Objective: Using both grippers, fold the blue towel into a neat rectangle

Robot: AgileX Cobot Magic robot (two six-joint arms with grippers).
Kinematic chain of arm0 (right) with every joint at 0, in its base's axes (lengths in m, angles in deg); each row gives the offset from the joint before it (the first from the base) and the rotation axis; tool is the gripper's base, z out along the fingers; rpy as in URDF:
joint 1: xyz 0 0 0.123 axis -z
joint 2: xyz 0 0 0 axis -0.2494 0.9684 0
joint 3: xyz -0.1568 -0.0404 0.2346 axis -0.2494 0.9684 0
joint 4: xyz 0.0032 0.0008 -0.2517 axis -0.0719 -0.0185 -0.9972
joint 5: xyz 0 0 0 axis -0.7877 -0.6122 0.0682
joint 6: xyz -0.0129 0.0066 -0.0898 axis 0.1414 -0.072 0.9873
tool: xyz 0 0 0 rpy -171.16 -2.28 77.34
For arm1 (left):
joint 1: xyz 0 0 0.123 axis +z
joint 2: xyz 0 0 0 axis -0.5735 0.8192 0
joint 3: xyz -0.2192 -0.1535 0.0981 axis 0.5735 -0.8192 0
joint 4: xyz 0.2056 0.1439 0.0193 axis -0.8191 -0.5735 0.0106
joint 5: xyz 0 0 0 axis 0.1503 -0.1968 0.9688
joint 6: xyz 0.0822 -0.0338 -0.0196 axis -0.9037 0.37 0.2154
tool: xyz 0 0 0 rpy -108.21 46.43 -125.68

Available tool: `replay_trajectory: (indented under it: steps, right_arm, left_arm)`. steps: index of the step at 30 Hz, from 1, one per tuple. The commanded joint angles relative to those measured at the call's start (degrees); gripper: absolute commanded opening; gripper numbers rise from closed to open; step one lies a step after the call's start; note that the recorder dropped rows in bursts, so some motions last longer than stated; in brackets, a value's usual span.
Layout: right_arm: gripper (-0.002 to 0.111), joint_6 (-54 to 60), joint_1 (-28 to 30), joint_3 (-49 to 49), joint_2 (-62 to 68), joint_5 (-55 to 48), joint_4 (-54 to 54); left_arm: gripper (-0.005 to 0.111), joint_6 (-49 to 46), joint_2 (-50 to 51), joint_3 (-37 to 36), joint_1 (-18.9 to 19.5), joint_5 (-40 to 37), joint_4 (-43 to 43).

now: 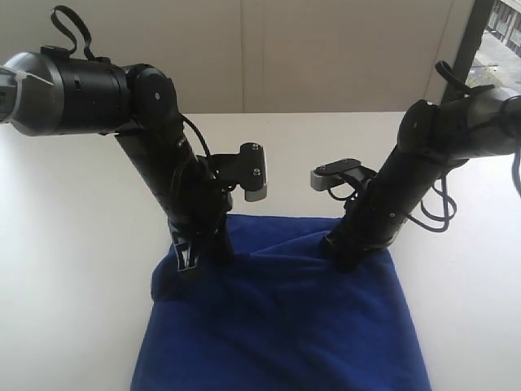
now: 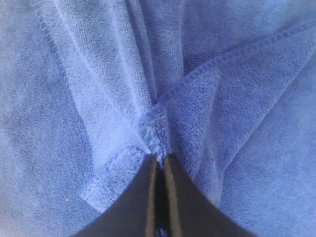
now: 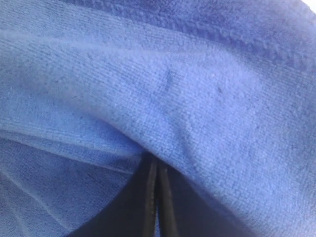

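— Where is the towel (image 1: 285, 326)?

— On the white table (image 1: 65, 244), low in the middle of the exterior view. Its near part runs out of the bottom of the picture. It lies mostly flat, with soft creases across it.

— And the arms?

— Both lean down onto its far edge. The left pincer (image 1: 189, 259) is towards the left side and the right pincer (image 1: 342, 252) towards the right side. The cloth bunches up a little at each one.

— Is the left one gripping?

— Yes. In its wrist view the two black jaws stand almost together, with a pinch of stitched hem caught at their tips. Folds fan out from that spot.

— The right one?

— Its jaws are pressed closed, only a thin line between them. A thick fold of the towel lies across the tips and hides them. I cannot tell whether any cloth is caught between them.

— Do the two pincers touch?

— No, they are well apart, with about half the width of the towel between them.
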Motion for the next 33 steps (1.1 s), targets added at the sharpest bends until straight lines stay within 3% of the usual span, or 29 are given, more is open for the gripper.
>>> replay_trajectory:
  steps: [1, 3, 6, 11, 17, 33]
  right_arm:
    - [0.0, -0.34, -0.08, 1.21, 2.39, 0.01, -3.63]
    - [0.0, -0.34, -0.08, 1.21, 2.39, 0.11, -3.63]
    - [0.0, -0.47, -0.08, 1.21, 2.39, 0.11, -3.63]
    - [0.0, -11.22, -0.08, 1.21, 2.39, 0.49, -12.59]
    - [0.0, -12.29, -0.08, 0.36, 2.39, 0.48, -13.75]
    - [0.0, -12.29, -0.08, 0.23, 2.39, 0.37, -13.5]
  left_arm:
    - [0.0, 0.44, -1.02, 0.0, 0.13, -3.83, -2.51]
    - [0.001, 0.22, -1.02, 0.0, 0.13, -3.5, -2.64]
    - [0.013, 0.23, -1.02, 0.0, 0.13, -2.5, -3.28]
    - [0.057, 0.42, -1.02, 0.0, 0.13, 4.11, -3.09]
    - [0.059, -2.92, -0.63, 0.0, 0.01, 5.52, 4.05]
    - [0.059, -8.34, 5.34, 0.0, 0.01, 11.2, 13.31]
